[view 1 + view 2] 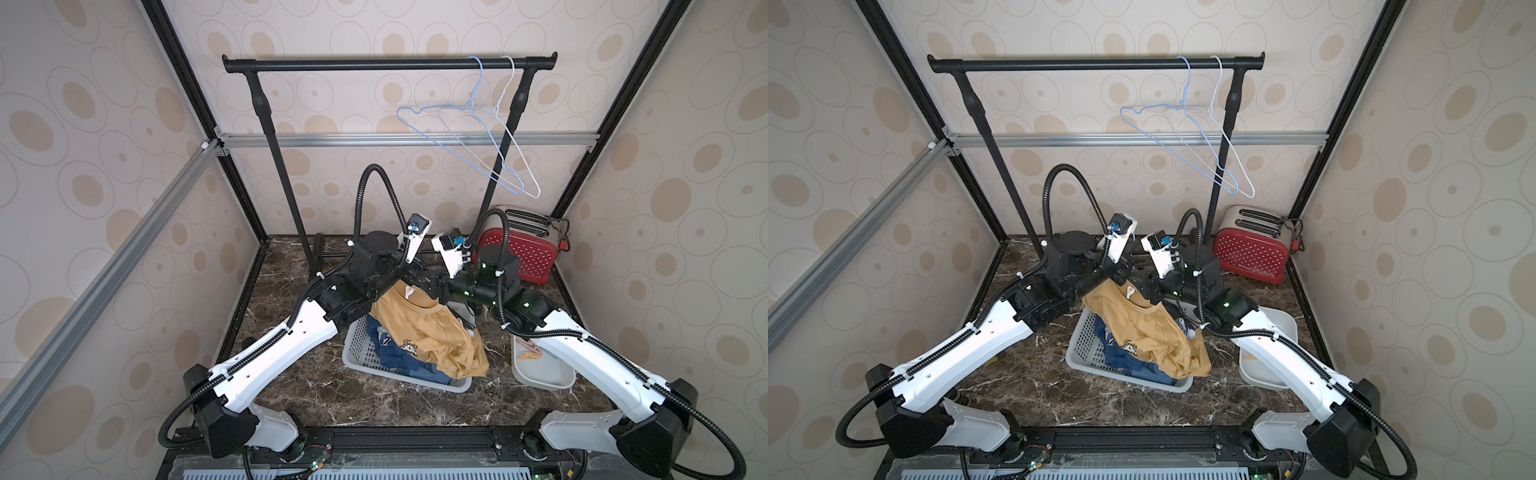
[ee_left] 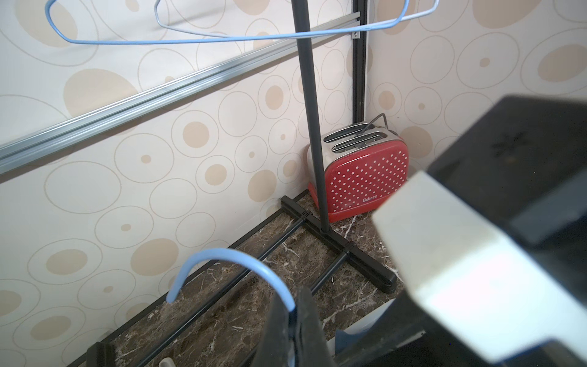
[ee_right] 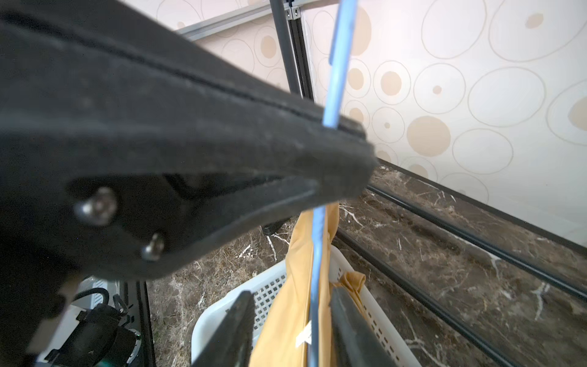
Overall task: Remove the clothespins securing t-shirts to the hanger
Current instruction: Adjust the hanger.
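A dark marbled counter (image 1: 316, 386) sits within circle-patterned walls. A mustard-yellow t-shirt (image 1: 428, 332) drapes over the grey perforated basket (image 1: 357, 353). The left wrist view shows the left end effector (image 2: 293, 314) clamped on the hook of a light-blue wire hanger (image 2: 222, 253). The right wrist view shows the right end effector (image 3: 290, 295), jaws apart astride its wire.

we see a dark brown marble-patterned tabletop (image 1: 316, 390) with white veins, closed in by walls at the back and both sides. near its middle sits a pale grey perforated laundry basket (image 1: 358, 345), set askew to the table's edges. just beside it, to the right, rests a white plastic tub (image 1: 548, 380), partly hidden in both top views. in the far right corner a red toaster (image 1: 525, 255) with white polka dots stands upright, close to both walls. along the back edge the black garment rack base (image 2: 338, 243) lies on the surface, with thin rails joining a foot bar near the toaster.
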Action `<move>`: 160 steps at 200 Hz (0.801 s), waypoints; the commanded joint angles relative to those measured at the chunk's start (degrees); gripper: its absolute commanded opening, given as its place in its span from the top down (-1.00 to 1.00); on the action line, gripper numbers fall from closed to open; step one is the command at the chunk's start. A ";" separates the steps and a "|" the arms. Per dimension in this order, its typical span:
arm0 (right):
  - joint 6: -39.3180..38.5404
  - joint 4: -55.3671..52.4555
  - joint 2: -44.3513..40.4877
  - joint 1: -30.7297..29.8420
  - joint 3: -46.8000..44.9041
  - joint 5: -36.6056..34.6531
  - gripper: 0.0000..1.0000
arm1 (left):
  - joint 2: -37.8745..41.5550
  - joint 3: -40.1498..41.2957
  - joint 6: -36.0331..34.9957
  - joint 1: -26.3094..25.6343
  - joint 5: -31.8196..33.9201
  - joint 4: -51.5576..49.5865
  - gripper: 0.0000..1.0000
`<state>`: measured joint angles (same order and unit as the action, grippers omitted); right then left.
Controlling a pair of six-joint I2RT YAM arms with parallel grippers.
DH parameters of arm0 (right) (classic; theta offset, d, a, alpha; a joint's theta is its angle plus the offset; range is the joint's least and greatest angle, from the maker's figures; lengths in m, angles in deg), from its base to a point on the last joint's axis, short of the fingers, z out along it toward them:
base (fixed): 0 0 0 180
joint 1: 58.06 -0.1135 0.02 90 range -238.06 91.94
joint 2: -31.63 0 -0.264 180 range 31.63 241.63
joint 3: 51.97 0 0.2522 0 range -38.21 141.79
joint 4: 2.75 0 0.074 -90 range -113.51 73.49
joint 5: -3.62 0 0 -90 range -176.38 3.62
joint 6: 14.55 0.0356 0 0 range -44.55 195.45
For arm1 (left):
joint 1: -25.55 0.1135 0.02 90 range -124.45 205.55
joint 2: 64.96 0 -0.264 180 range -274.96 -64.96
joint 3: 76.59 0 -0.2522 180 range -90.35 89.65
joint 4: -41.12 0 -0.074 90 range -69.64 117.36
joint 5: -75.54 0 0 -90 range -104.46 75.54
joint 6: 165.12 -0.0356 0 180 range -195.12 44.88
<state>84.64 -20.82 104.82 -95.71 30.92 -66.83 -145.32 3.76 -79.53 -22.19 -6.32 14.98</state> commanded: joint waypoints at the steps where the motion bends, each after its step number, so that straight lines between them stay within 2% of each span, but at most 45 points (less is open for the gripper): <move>1: 2.38 5.36 2.04 -0.25 2.87 2.56 0.28 | 1.58 -2.40 -0.87 -0.50 0.67 0.36 1.00; 40: 2.68 6.95 4.48 -0.25 3.74 2.12 0.51 | 2.94 -1.33 -1.02 -0.44 1.09 0.50 1.00; 85: 2.25 7.57 5.74 -0.24 4.29 1.23 0.90 | 4.80 0.54 -1.10 -0.51 1.52 1.33 1.00; 95: 1.91 7.40 5.82 -0.25 4.27 1.10 1.00 | 5.20 1.07 -0.99 -0.44 1.66 1.65 0.95; 107: 1.71 7.22 5.74 -0.24 4.27 1.26 1.00 | 5.55 1.41 -0.96 -0.46 1.77 1.83 0.89; 120: 1.53 6.72 5.61 -0.24 4.52 1.19 1.00 | 5.82 1.82 -0.96 -0.48 1.88 1.74 0.71; 148: -1.65 3.02 4.75 -0.23 5.97 0.12 1.00 | 7.02 2.61 -2.61 -0.49 1.83 0.35 0.00; 160: -4.12 0.33 4.14 -0.24 7.00 -0.74 1.00 | 8.26 2.94 -4.18 -0.46 2.23 -1.10 -0.24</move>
<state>84.64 -17.37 110.13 -95.99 34.46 -65.89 -140.29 6.38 -80.73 -22.30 -4.97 14.80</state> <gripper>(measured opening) 0.058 0.536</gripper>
